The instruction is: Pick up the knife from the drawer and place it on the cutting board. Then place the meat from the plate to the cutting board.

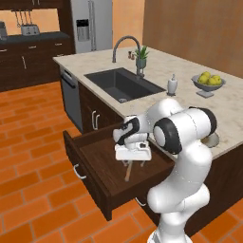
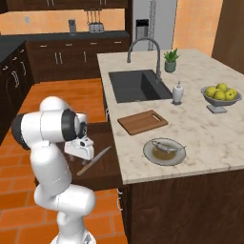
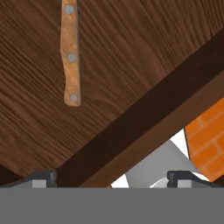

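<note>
The dark-brown drawer [image 1: 90, 176] stands pulled out of the island. On its floor lies the knife [image 2: 94, 161], its light brown riveted handle [image 3: 71, 57] at the upper left of the hand view and its handle end [image 1: 128, 172] poking out below my hand. My gripper [image 1: 133, 161] hangs open just above the drawer floor, beside the knife and not touching it; the fingertips [image 3: 42, 176] stand far apart. The cutting board [image 2: 143, 122] lies bare on the counter. In front of it, the plate [image 2: 151, 157] holds the pale meat [image 2: 167, 146].
A dark sink [image 2: 138, 85] with a curved faucet [image 2: 143, 45] lies behind the board. A soap bottle [image 2: 177, 93], a potted plant [image 2: 170, 61] and a grey bowl of yellow fruit [image 2: 219, 95] stand on the counter. The drawer's wall [image 3: 144, 127] runs diagonally under the hand.
</note>
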Robot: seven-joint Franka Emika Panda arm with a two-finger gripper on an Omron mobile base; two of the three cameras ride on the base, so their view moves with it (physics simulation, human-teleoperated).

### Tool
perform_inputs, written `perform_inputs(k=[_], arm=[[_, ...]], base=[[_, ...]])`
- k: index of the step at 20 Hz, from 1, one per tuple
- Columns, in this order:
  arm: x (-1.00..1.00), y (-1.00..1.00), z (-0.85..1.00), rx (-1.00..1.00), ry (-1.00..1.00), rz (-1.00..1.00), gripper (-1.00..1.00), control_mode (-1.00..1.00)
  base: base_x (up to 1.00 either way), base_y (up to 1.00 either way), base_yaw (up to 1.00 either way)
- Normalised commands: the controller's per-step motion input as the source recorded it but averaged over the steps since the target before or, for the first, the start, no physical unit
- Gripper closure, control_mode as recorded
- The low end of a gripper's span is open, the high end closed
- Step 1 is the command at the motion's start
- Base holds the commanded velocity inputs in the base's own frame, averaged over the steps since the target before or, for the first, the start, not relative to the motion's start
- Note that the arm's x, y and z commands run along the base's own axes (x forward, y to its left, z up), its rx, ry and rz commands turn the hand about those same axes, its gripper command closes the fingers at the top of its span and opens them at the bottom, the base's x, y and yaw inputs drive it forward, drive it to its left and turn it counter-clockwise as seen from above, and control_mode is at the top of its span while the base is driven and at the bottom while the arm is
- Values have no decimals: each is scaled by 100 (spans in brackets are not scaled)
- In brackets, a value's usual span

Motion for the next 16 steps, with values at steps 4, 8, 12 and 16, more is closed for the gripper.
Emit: perform_inputs(k=[4,8,12,16], arm=[[18,0,-62,-5,-15,0,-100,-100],[23,0,-52,-2,-22,1,-100,-100],[36,0,-37,0,-16,0,-100,-100],[45,0,-40,0,-12,0,-100,-100]], base=[[0,0,0],[0,0,0],[0,0,0],[0,0,0]])
